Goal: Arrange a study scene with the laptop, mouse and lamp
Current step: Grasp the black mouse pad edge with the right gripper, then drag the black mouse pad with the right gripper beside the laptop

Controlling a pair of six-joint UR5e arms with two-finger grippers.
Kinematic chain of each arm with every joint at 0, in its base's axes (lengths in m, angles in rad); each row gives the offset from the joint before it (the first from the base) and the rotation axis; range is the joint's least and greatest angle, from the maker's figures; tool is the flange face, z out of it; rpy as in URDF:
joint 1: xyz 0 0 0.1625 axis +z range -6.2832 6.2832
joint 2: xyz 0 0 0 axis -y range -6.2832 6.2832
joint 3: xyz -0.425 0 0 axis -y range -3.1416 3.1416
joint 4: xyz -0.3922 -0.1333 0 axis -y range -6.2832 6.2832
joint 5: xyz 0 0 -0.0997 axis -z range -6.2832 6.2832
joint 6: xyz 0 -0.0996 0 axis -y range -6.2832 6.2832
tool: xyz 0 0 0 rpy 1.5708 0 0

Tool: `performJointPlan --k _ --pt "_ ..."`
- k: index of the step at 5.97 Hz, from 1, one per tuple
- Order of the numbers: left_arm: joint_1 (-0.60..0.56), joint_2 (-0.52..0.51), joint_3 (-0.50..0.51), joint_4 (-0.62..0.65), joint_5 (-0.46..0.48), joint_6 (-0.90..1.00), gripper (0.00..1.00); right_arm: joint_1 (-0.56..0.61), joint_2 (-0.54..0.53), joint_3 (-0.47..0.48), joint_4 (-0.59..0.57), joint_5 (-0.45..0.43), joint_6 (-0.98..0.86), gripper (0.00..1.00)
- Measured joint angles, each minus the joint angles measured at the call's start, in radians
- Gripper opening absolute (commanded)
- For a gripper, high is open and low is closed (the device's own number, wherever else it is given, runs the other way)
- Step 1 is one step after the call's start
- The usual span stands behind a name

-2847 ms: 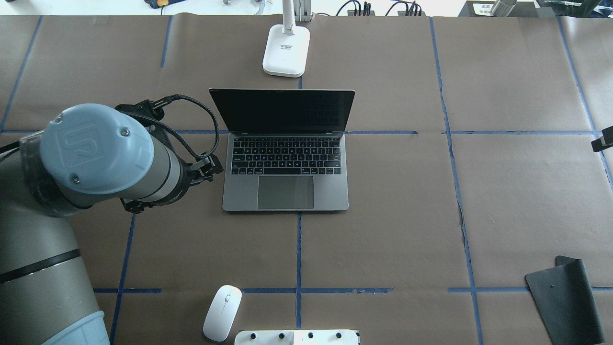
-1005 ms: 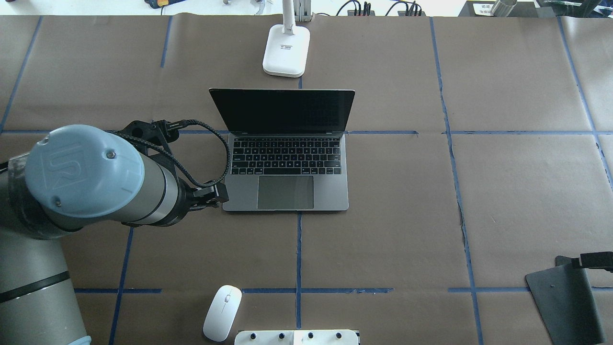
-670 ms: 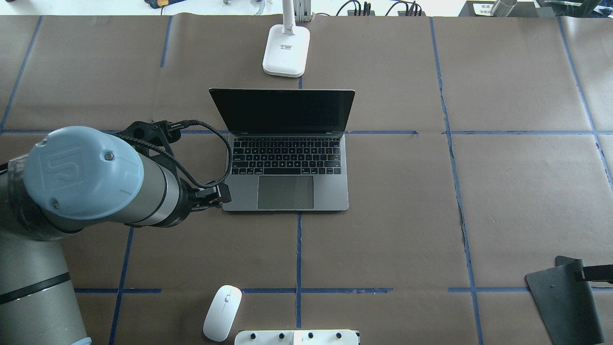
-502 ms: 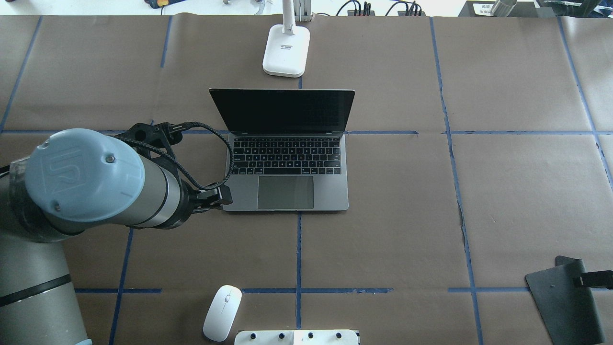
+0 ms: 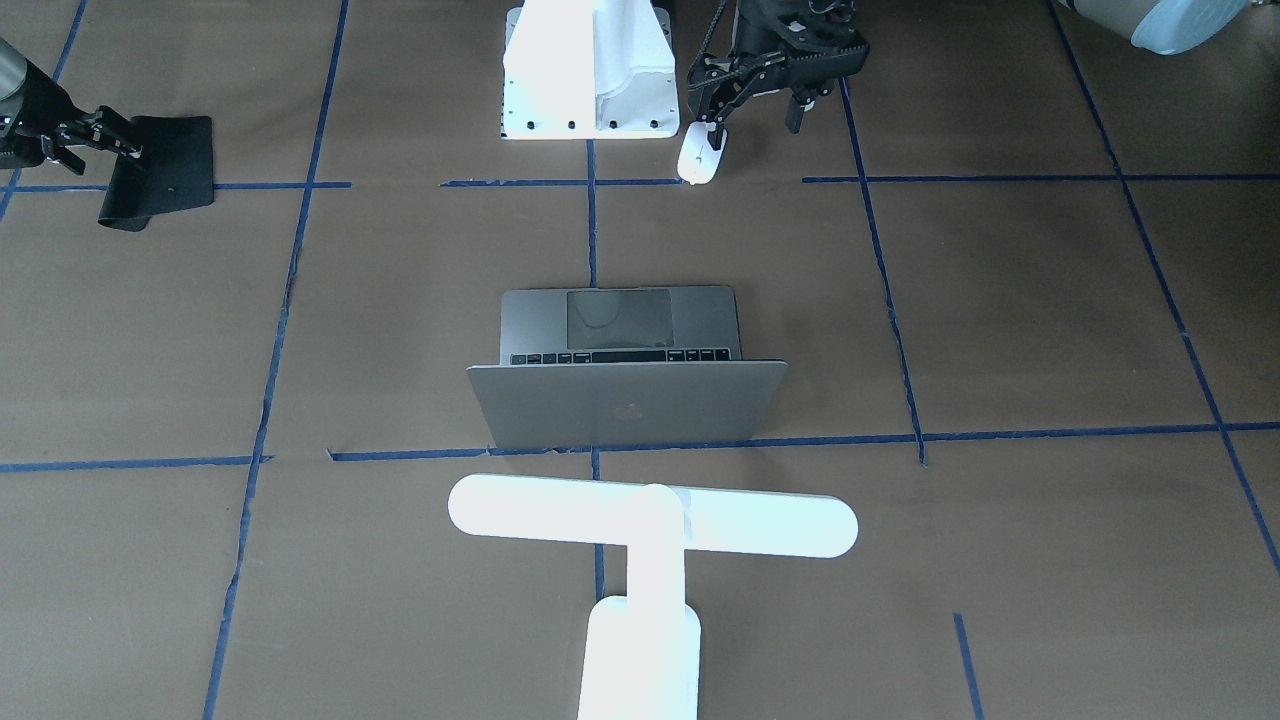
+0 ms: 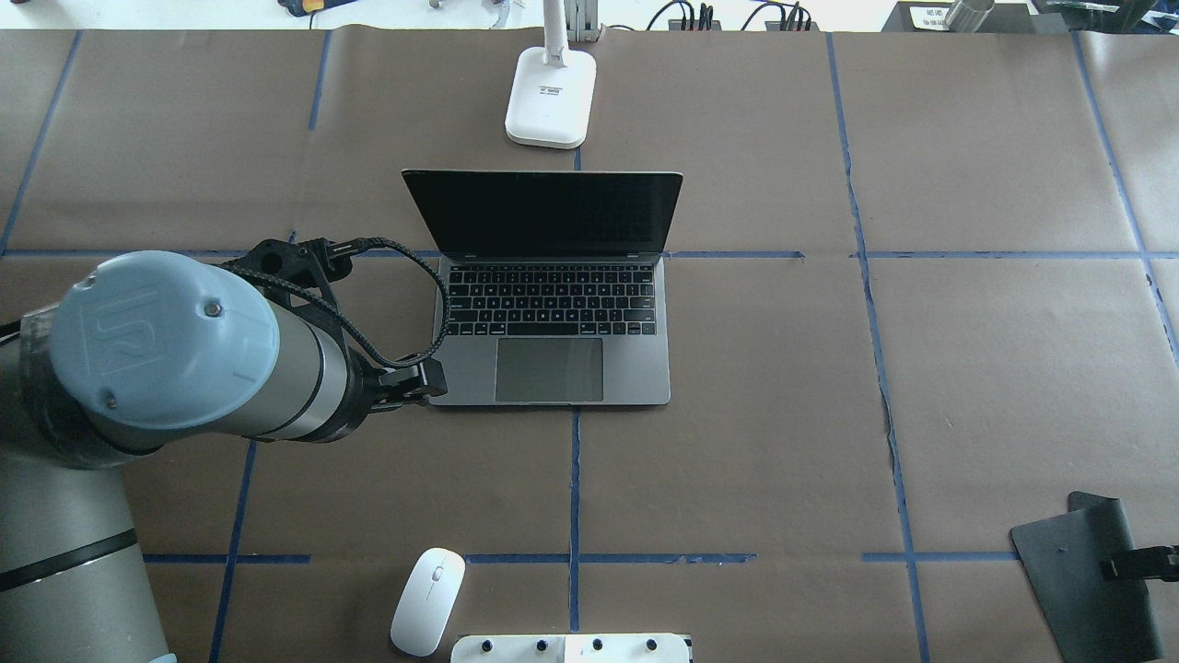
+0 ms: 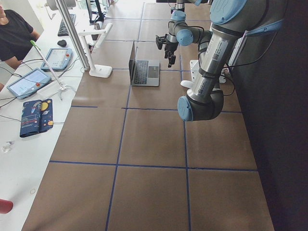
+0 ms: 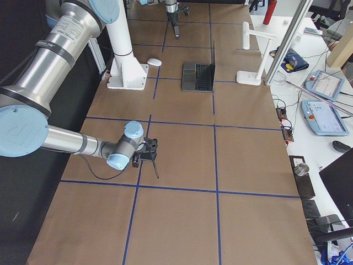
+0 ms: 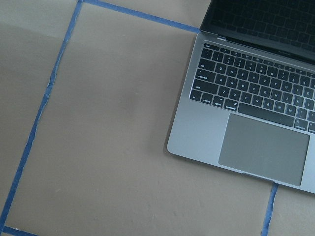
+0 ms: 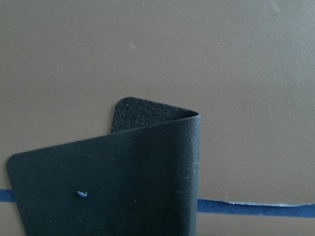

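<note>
Seen from across, the worktop (image 5: 1000, 300) is papered brown and gridded with blue tape (image 5: 1000, 178); the laptop (image 5: 625, 405) stands open in the middle, the back of its lid toward this camera; the lamp (image 5: 650, 525) stands near that lid on the camera's side; the mouse (image 5: 697, 160) lies on the robot's side, just beside a white block (image 5: 590, 70); the left pincer (image 5: 755, 115) hangs with its fingers spread and nothing between them; the right pincer (image 5: 115, 140) sits at the edge of a black mat (image 5: 170, 165), and it has not closed on the mat. From overhead, the left pincer hovers beside the laptop's (image 6: 553, 368) front left corner, well apart from the mouse (image 6: 426, 600) at the near edge; the right pincer (image 6: 1142, 562) overlaps the mat's right side, far from the laptop. The left-end view shows a white side desk (image 7: 29, 125) carrying tablets (image 7: 29, 82), with a person (image 7: 14, 33) in black at its far end; the right-end view shows the same desk along the worktop. The left wrist view takes in the laptop's keyboard, trackpad and front corner on the paper; the right wrist view shows the mat with one corner folded over, lying across a tape line.
</note>
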Motion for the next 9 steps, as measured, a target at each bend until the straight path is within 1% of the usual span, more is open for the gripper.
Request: performJointPlan --k 1,2,3,4,5,6,8,9 --pt "0.0 0.0 0.0 0.0 0.0 -0.001 1.0 -0.01 0.001 -0.003 0.0 -0.002 0.0 0.55" --pt "0.0 0.0 0.0 0.0 -0.001 -0.002 1.0 -0.014 0.001 -0.006 0.0 -0.003 0.003 0.38" --pt "0.0 0.001 0.0 0.0 -0.001 -0.002 1.0 -0.015 0.001 -0.006 0.002 -0.003 0.007 0.19" --pt "0.0 0.001 0.001 0.0 -0.001 -0.002 1.0 -0.016 0.001 -0.006 0.006 -0.004 0.009 0.08" --pt "0.0 0.001 0.001 0.0 0.0 -0.002 1.0 -0.015 0.001 -0.006 0.012 -0.004 0.009 0.02" --pt "0.001 0.001 0.002 0.0 0.0 -0.002 1.0 -0.014 -0.001 -0.005 0.024 -0.004 0.01 0.0" --pt "0.0 0.001 0.002 0.0 0.0 -0.003 1.0 -0.006 -0.01 0.019 0.063 -0.006 0.02 0.0" --pt "0.0 0.001 0.002 -0.001 0.0 -0.004 1.0 -0.007 -0.004 0.047 0.071 -0.034 0.022 0.0"
